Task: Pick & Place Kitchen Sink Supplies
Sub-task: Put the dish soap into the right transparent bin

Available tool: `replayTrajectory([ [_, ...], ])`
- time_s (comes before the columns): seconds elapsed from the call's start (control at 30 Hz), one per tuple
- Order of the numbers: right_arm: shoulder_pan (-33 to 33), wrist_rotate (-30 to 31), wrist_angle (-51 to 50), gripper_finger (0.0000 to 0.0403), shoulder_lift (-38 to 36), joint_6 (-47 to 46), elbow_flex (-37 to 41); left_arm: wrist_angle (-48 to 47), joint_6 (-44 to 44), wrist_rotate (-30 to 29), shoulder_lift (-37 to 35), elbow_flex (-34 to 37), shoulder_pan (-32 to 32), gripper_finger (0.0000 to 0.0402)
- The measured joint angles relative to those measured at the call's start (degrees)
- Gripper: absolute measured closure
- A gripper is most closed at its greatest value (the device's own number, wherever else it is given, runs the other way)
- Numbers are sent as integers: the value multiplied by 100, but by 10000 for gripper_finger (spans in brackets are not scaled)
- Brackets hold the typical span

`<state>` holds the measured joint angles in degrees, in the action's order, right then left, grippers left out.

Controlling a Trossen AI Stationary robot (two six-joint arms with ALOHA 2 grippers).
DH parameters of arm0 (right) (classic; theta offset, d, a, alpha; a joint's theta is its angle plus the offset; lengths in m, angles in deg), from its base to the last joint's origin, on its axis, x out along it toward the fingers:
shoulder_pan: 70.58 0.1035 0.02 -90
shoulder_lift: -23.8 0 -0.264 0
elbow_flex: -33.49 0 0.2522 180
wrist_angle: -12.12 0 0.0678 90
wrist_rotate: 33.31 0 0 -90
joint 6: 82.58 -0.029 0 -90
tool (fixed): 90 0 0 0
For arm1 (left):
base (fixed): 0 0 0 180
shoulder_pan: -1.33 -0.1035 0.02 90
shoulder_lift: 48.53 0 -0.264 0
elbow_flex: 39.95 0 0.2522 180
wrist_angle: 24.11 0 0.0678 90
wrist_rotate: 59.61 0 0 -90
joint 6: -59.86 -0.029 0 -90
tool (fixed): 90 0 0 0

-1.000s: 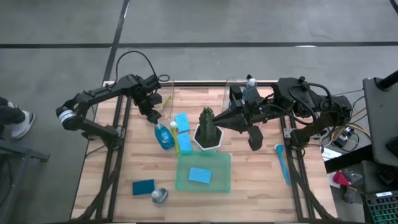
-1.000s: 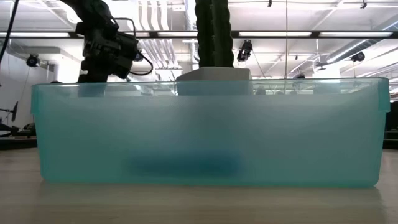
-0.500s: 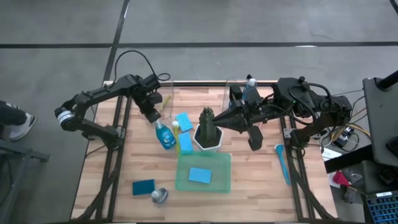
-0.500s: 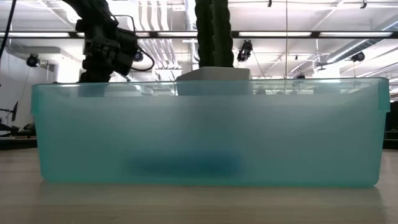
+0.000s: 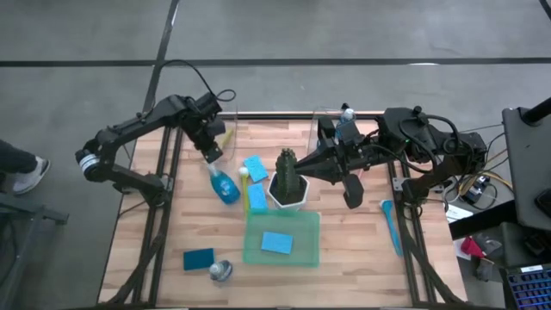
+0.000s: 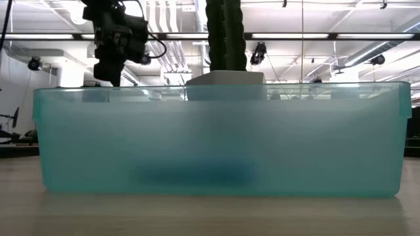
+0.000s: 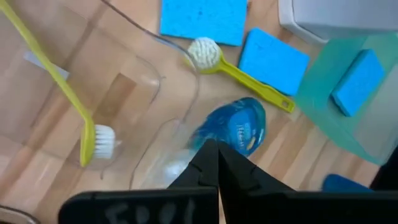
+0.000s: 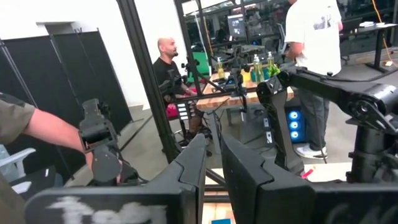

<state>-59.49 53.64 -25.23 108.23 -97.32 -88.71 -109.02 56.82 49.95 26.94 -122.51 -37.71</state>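
Hovering left claw (image 7: 216, 163) pressed together, empty, above blue bottle (image 5: 225, 185) beside plant (image 5: 288, 176); risking regrasp toppling it.

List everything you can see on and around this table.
Blue bottles: two; one left of the plant, one behind the right gripper.
Lying bottle: one, clear, beside the dark sponge.
Light blue sponges: three; two by the pot, one in the tray.
Dark blue sponge: one, left of the tray.
Yellow brushes: two; one by the sponges, one in a clear bin.
Blue brush: one, table's right edge.
Plant: one, green, white pot, centre.
Tray: one, green.
Clear bins: two, clear; one beside the yellow brushes, one by the right arm.
People: three, in the room beyond.
Left gripper: fingers shut, above the left blue bottle.
Right gripper: right of the plant.
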Motion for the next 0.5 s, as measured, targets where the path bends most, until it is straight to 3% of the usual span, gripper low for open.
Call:
replayTrajectory([
  [0.23,0,0,0,353,0,-2,0,-148,150,112,-59,26,179,400],
  [0.3,0,0,0,353,0,-2,-1,-229,166,376,-100,25,269,401],
  [0.4,0,0,-2,353,0,-2,1,-242,-9,748,-271,40,563,401],
  [0.5,0,0,-17,353,0,0,1,-445,-247,752,-412,123,946,401],
])
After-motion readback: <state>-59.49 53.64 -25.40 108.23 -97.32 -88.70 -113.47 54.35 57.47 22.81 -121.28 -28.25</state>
